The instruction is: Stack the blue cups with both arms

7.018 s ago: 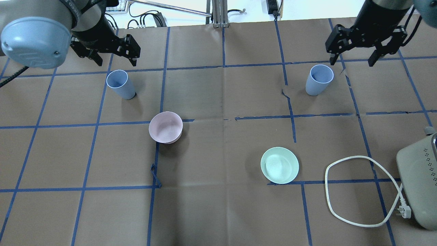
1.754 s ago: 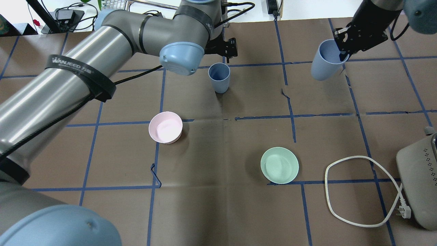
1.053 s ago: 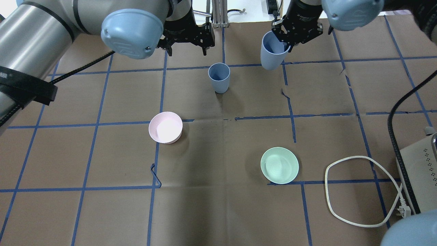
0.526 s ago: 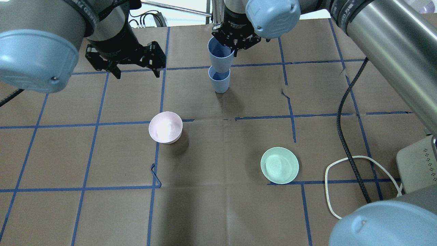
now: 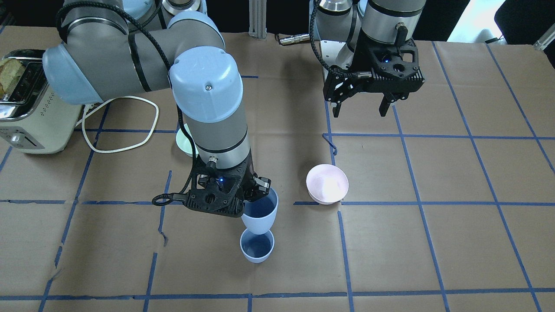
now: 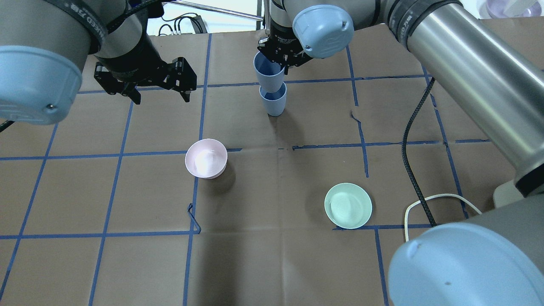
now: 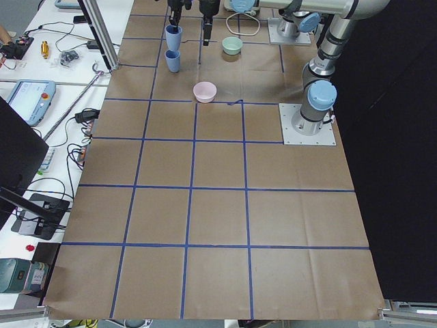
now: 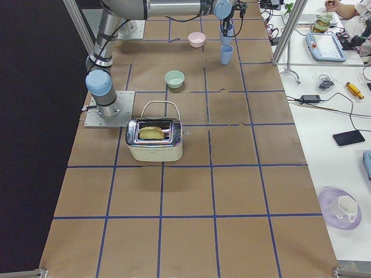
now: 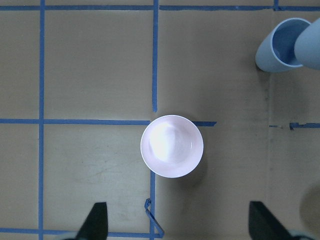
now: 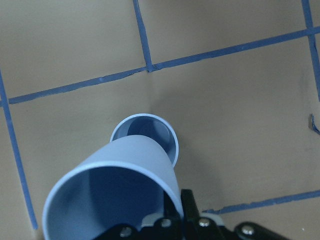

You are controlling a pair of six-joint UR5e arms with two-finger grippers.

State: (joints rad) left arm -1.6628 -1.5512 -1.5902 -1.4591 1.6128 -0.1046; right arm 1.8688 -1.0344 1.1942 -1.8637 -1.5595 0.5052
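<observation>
The right gripper (image 6: 284,64), fingers clamped on the rim of the raised blue cup (image 6: 267,75), has lowered it nearer the standing blue cup (image 6: 273,103) on the tabletop (image 6: 297,191); the left gripper (image 6: 161,95) hangs spread, empty.

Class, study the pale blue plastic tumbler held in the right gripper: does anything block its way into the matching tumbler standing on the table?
Nothing visible does. The held pale blue plastic tumbler hangs tilted just above the standing tumbler, whose mouth is open. The pale pink bowl and the mint-green bowl sit well aside.
</observation>
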